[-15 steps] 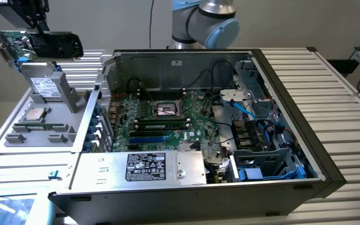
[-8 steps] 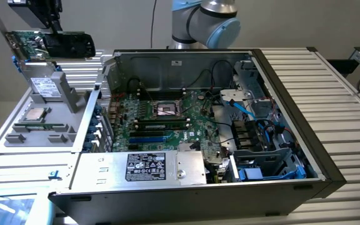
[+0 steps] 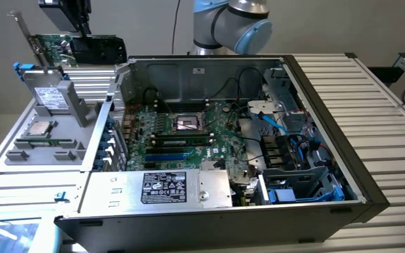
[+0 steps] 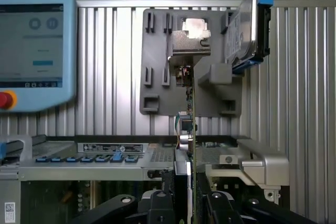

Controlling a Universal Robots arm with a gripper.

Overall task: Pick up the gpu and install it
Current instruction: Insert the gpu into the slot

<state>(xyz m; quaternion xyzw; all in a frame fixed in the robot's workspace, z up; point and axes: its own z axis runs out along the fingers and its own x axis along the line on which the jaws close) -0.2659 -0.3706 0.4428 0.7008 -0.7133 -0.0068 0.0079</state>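
- GPU (image 3: 83,48), exterior view: hangs from gripper (image 3: 83,32) at the exterior view's left, above tray (image 3: 44,153), right by case's far left corner.
- Wrist view: card seen edge-on, jaws clamped on its two faces; bracket (image 4: 190,43) at far end.
- Judgement: light, stiff, fragile. Best held on bare board, not fan.

The gpu (image 3: 83,48), beside the computer case's (image 3: 223,226) far corner, has a green board, a black fan shroud and a bare-metal bracket. The gripper (image 4: 190,205) on it is black. Inside the black case are a green motherboard (image 3: 188,132) and blue cables (image 3: 273,124), and beside the case a grey tray (image 3: 44,153) carries a hard drive (image 3: 48,95) with a white label and blue clips.
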